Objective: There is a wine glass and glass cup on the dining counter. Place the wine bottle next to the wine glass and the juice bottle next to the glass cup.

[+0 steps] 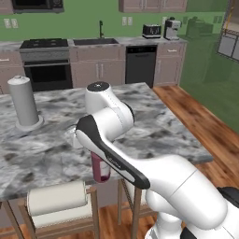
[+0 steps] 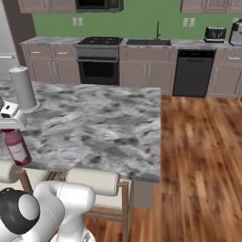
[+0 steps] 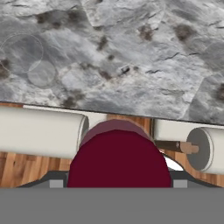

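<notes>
While the gripper point(image 2: 12, 124) hangs just off the near edge of the dining counter point(image 2: 99, 127), its fingers are pinched on the juice bottle point(image 2: 17, 147), gripping near the cap. Bottle hangs upright beside the counter's edge, above the cushioned stools point(image 1: 58, 198); underside contact cannot be judged. In the hand view the maroon cap point(image 3: 119, 159) sits large between the fingers, marbled top beyond. A grey paper towel roll point(image 1: 23, 103) stands upright farther back on the counter.

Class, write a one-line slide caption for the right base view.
Gripper holds the juice bottle by its cap at the near edge of the dining counter, stools below.
</notes>
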